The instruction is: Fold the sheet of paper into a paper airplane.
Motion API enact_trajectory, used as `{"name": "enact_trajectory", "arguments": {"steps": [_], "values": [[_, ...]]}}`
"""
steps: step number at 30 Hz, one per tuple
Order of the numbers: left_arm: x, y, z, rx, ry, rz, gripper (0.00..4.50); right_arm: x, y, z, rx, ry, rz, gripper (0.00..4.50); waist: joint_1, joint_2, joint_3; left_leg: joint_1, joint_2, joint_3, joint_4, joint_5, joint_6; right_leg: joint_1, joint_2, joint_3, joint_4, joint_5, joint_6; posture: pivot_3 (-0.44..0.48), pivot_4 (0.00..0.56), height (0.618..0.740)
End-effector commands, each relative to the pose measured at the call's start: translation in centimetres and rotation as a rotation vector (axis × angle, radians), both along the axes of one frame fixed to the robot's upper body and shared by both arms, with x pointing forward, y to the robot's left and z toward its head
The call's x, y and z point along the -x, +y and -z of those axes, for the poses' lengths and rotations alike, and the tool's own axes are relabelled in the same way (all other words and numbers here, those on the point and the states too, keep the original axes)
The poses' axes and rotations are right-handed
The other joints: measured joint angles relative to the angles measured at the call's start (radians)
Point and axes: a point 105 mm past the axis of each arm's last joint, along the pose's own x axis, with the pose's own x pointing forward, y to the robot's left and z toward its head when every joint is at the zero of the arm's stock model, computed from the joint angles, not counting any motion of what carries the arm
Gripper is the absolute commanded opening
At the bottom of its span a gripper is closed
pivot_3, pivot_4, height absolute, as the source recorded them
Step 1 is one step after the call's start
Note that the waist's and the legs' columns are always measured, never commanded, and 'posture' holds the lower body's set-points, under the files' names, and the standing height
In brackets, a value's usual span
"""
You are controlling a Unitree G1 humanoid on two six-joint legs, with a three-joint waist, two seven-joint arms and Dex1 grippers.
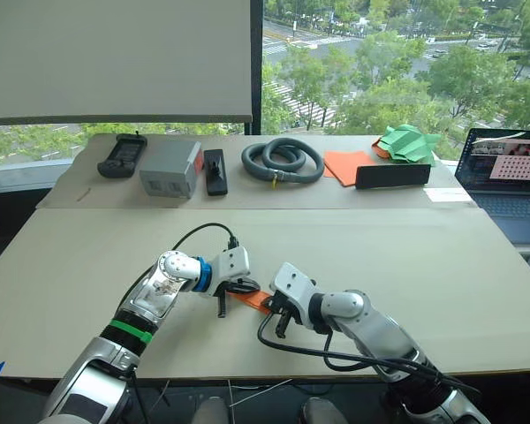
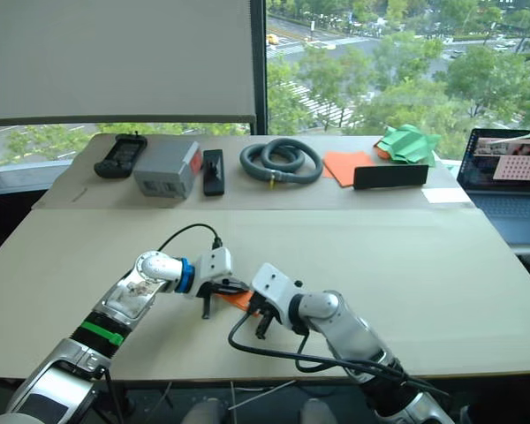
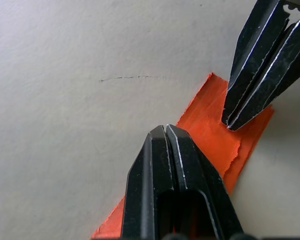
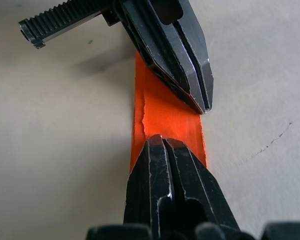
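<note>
The sheet of paper (image 1: 250, 300) lies on the near table, folded into a narrow bright orange strip with one torn-looking edge (image 3: 210, 132). My left gripper (image 3: 165, 130) is shut, and its closed tips are at one long edge of the strip, partway along. My right gripper (image 4: 162, 140) is also shut, with its tips pressing on the strip a short way along. The two grippers face each other at the table's front middle, left gripper (image 1: 243, 288) and right gripper (image 1: 271, 307), tips almost meeting. No paper sits between either pair of fingers. The paper airplane is out of view.
On the far table stand a black handheld device (image 1: 122, 155), a grey box (image 1: 170, 168), a coiled grey hose (image 1: 283, 161), smooth orange sheets (image 1: 349, 166), a black bar (image 1: 392, 176) and a green paper shape (image 1: 408, 143). A laptop (image 1: 508, 181) sits at far right.
</note>
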Motion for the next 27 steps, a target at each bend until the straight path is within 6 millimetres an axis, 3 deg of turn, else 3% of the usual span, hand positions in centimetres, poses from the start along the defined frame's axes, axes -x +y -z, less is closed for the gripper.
{"name": "enact_trajectory", "arguments": {"steps": [1, 27], "values": [[1.3, 4.1, 4.4, -0.165, 0.132, -0.081, 0.09, 0.3, -1.6, 2.8, 0.083, 0.106, 0.057, 0.06, -0.002, 0.0, -0.001, 0.0, 0.0, 0.0, 0.0, 0.0, 0.0, 0.0, 0.0, 0.0, 0.0, 0.0, 0.0, 0.0, 0.15, 0.714], [2.2, 10.1, 5.0, -0.228, 0.154, -0.221, 0.09, 0.6, -1.3, 2.9, 0.093, 0.113, 0.027, 0.06, -0.035, 0.0, -0.002, 0.015, 0.002, 0.0, -0.002, -0.01, 0.007, 0.001, 0.001, 0.0, 0.002, 0.0, 0.0, 0.0, 0.15, 0.714]]}}
